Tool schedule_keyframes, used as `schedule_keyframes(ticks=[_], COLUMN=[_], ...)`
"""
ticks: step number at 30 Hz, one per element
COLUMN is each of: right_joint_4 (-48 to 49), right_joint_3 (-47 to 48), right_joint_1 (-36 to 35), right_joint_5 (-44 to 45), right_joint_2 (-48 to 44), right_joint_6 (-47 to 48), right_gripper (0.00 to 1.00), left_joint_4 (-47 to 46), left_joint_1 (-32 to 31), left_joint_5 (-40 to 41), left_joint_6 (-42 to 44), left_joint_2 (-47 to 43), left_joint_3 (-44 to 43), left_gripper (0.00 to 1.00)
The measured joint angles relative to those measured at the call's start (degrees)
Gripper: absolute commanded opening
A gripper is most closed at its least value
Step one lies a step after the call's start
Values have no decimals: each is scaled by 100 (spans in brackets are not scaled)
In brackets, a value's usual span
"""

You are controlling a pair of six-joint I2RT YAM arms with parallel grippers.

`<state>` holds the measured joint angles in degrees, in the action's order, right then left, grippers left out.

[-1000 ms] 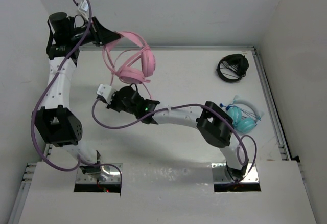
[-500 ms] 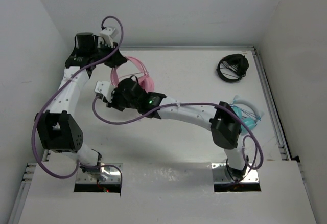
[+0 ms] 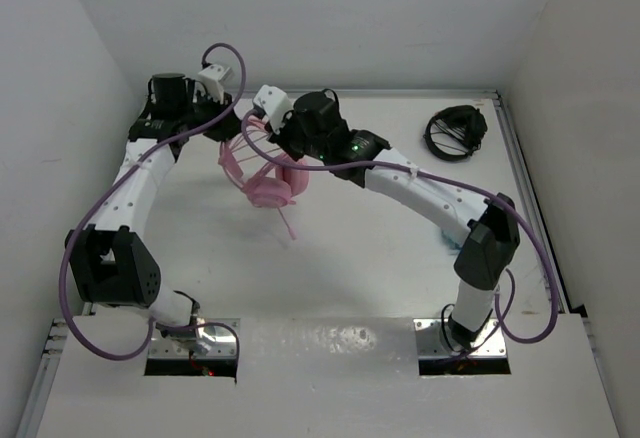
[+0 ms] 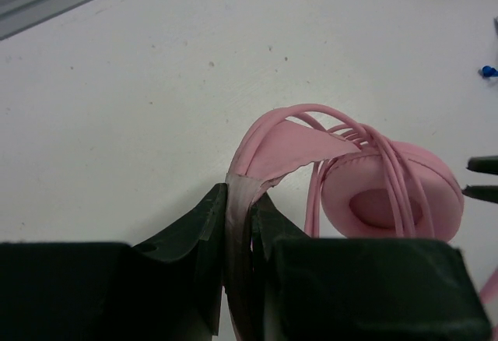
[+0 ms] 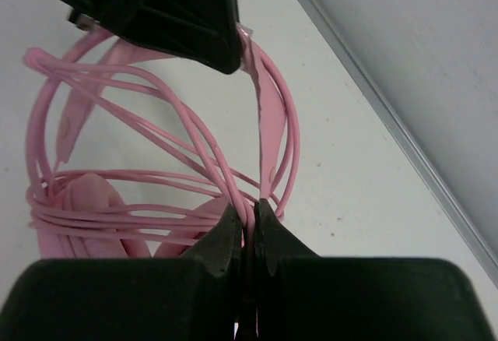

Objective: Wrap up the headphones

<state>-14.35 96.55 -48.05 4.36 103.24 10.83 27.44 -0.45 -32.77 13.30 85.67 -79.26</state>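
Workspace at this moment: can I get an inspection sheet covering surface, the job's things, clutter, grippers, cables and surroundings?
Surface: white table, small dark specks seen.
Job's things: pink headphones between both grippers, their pink cable looped several times around them.
Clutter: black headphones at the far right corner.
Grippers: left gripper shut on the headband; right gripper shut on the pink cable.
Cables: purple robot cable trailing along each arm.
Surroundings: white walls; metal rail along the table edge.
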Motion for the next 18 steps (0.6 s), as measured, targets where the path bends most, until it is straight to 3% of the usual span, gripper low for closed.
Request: schedule_keyframes(ticks=[9, 18], right_joint_4=[487, 448], right_joint_3=[-1429, -1421], right_joint_1=[216, -490], right_joint_5=[-380, -678], right_joint_2=[-382, -439], right_joint_6=[232, 861], right_gripper=[0, 0], left_joint_4=[-13, 107], left_joint_1=[-35, 44], left_joint_5=[225, 317], left_joint_6=[-9, 17], left_joint_2=[-111, 79], left_joint_3=[0, -197], left_gripper=[0, 0])
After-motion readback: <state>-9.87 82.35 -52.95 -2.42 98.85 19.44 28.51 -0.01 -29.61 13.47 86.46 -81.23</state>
